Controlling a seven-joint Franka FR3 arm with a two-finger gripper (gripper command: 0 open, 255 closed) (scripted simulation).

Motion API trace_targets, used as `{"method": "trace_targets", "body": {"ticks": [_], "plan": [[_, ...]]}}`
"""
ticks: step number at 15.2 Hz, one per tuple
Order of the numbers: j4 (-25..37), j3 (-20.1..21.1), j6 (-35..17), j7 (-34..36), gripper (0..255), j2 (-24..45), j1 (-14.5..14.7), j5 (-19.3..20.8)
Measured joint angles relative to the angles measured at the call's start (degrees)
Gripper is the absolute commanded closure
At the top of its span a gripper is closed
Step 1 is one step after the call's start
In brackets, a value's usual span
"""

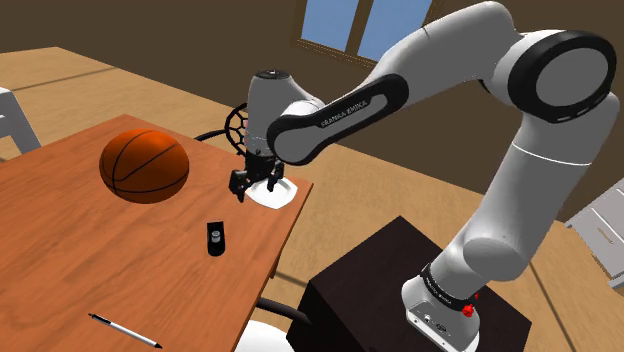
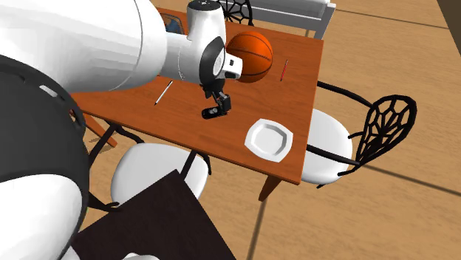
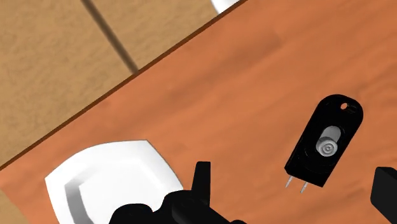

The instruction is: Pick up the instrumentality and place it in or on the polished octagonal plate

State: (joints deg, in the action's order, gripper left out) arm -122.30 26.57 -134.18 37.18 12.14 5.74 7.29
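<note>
Black device (image 1: 215, 239) with two thin prongs and a grey round button lies flat on the wooden table (image 1: 60, 230), well apart from the table's edges. In the shoulder view it sits left of and nearer than the white octagonal plate (image 1: 278, 195), which rests close to the table's right edge. The gripper (image 1: 252, 186) hangs over the table between the two. Its fingers (image 3: 202, 175) are spread wide and grip nothing. In the wrist view the black device (image 3: 325, 141) lies on the wood beyond the fingertips, untouched, with the plate (image 3: 108, 178) off to the other side. An orange basketball (image 1: 145, 165) stands farther left, and a pen (image 1: 124, 331) lies near the table's near edge.
</note>
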Motion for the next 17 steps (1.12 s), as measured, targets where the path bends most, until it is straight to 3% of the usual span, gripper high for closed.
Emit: {"method": "trace_targets", "body": {"ticks": [7,13,17], "plan": [[13.5,-3.3,-0.9,8.5,0,17.6,6.5,7.5],[25.7,-5.6,0.5,12.2,0,29.9,11.7,9.7],[27.0,-6.4,-0.8,12.9,0,32.7,12.7,10.4]]}}
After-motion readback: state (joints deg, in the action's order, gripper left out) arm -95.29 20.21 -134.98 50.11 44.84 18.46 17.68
